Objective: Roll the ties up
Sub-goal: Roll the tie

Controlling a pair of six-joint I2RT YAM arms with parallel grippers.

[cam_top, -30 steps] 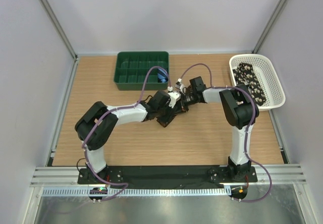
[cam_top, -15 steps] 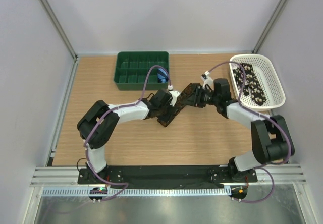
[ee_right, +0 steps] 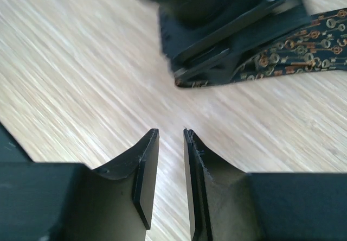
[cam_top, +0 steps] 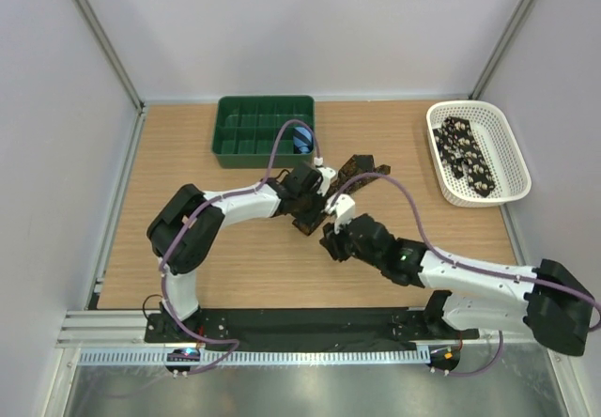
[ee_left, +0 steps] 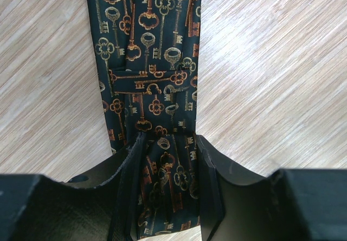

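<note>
Two ties in play: the key-patterned tie (ee_left: 146, 45) lay flat on the bench (cam_top: 235, 248), its near end pinched in the left end effector (ee_left: 169, 140). The spotted tie (cam_top: 465, 154) sat in the one white basket (cam_top: 512, 140). The right end effector (ee_right: 171, 133) hovered nearby, slightly spread, gripping nothing.

Your overhead view is bright and even, lit from above, with only soft, short shadows under the arms on the table (cam_top: 169, 154) and a dull sheen on the metal ledge (cam_top: 282, 389). Your left wrist view is crisp: the key pattern on the tie (ee_left: 146, 62) reads sharp, though the left gripper (ee_left: 169, 140) sits in dark shade. Your right wrist view smears beyond the right gripper (ee_right: 169, 135), the wood grain streaked by blur.
</note>
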